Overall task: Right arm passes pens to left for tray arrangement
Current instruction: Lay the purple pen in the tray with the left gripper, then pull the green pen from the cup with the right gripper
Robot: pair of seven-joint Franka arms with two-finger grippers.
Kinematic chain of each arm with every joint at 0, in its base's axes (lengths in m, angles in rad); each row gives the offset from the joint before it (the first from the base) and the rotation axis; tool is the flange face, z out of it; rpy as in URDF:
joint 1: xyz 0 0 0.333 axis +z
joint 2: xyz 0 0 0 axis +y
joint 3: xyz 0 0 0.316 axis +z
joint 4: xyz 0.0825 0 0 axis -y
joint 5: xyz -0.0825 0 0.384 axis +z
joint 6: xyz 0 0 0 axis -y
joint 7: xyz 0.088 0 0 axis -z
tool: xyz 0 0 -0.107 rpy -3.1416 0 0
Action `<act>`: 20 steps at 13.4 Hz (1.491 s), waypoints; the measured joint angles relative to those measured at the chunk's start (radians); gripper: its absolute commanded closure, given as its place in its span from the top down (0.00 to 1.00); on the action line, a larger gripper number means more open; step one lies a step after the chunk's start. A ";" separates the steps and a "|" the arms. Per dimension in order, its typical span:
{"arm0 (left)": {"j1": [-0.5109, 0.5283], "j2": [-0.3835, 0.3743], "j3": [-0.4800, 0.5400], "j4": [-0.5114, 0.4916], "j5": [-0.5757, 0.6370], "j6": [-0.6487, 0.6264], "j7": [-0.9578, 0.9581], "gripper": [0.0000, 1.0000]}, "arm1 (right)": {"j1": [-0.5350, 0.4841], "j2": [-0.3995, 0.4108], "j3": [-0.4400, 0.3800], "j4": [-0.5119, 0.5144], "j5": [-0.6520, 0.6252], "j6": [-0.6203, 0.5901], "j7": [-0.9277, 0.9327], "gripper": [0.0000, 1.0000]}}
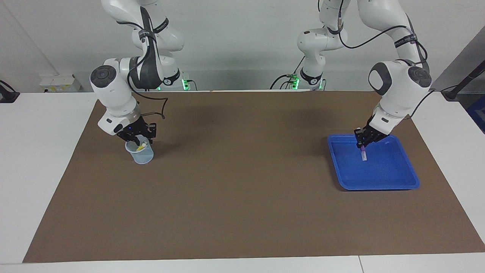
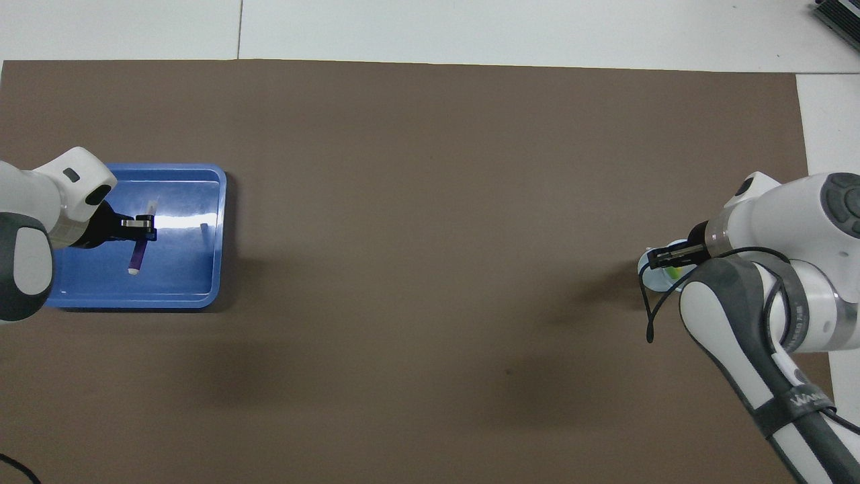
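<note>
Left gripper (image 1: 362, 144): you see it clamped on the purple pen (image 1: 363, 154), over the blue tray (image 1: 379, 182).
Right gripper (image 1: 140, 141): just above the pale cup (image 1: 142, 155), at the yellow pen (image 1: 143, 145); finger state unclear.
Surface: brown mat (image 1: 242, 197) on white table (image 1: 41, 151).
Room: white wall (image 1: 242, 41).

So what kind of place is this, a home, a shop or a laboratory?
Most likely a robotics lab. Two white arms are mounted at a white table covered with a plain brown mat, before a bare wall, with only a blue tray and a small cup.
</note>
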 measured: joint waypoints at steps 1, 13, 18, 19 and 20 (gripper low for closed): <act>0.000 0.018 0.000 -0.003 0.000 0.022 0.001 0.00 | -0.001 0.003 0.000 -0.001 0.000 0.001 0.001 0.43; 0.000 0.152 -0.004 -0.038 0.070 0.215 0.015 0.05 | -0.026 -0.005 0.000 0.039 -0.005 -0.080 -0.008 0.00; 0.001 0.153 -0.004 -0.052 0.072 0.230 0.016 0.92 | -0.016 -0.012 0.011 0.237 -0.005 -0.319 -0.009 0.00; 0.001 0.153 -0.004 -0.053 0.072 0.231 0.015 0.92 | -0.012 -0.014 0.016 0.285 -0.005 -0.367 -0.009 0.00; 0.001 0.153 -0.004 -0.053 0.072 0.231 0.015 0.93 | -0.004 -0.015 0.022 0.333 -0.005 -0.408 -0.009 0.00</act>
